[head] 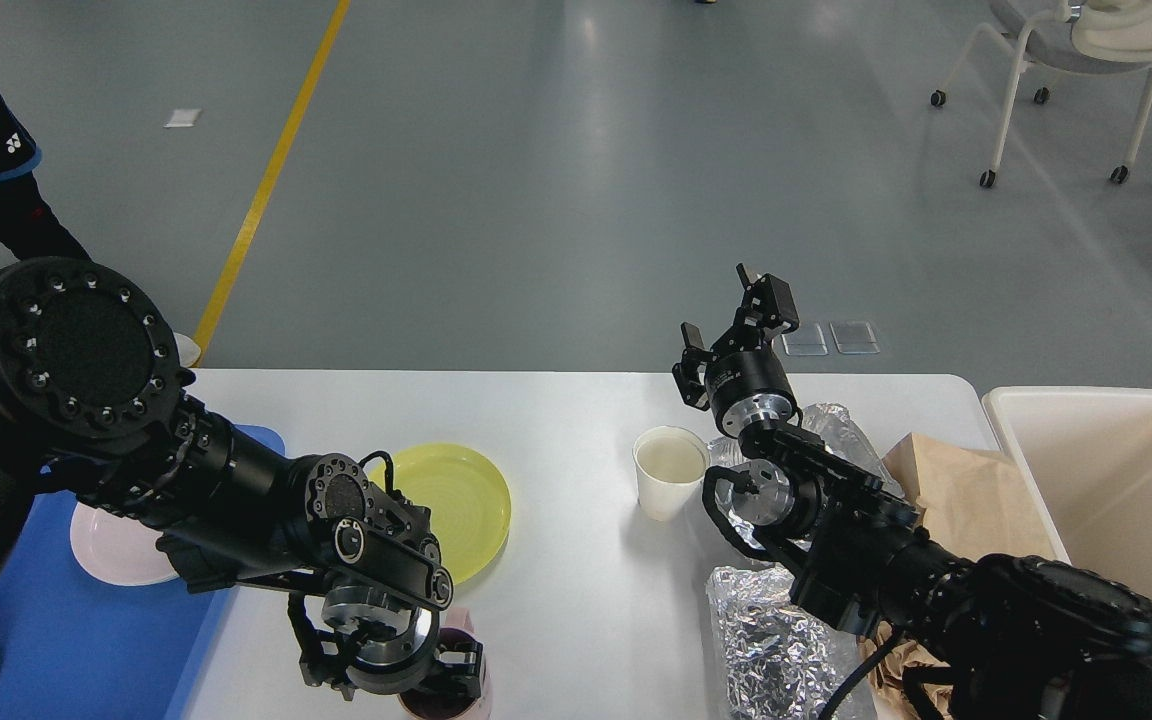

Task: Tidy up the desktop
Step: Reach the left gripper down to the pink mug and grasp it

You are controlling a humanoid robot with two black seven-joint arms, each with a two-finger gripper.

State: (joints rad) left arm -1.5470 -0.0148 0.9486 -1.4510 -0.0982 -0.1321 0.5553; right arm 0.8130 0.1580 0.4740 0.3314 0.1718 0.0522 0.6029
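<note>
Grey floor lies beyond the desktop (556,410), where the left gripper (436,680), its fingers spread open, sits at a pink cup (456,640) on the near edge, while the right gripper (736,310) hangs spread above the far side.

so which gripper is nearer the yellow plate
Left. The left gripper hangs just in front of the yellow plate; the right gripper is raised well off to its right.
</note>
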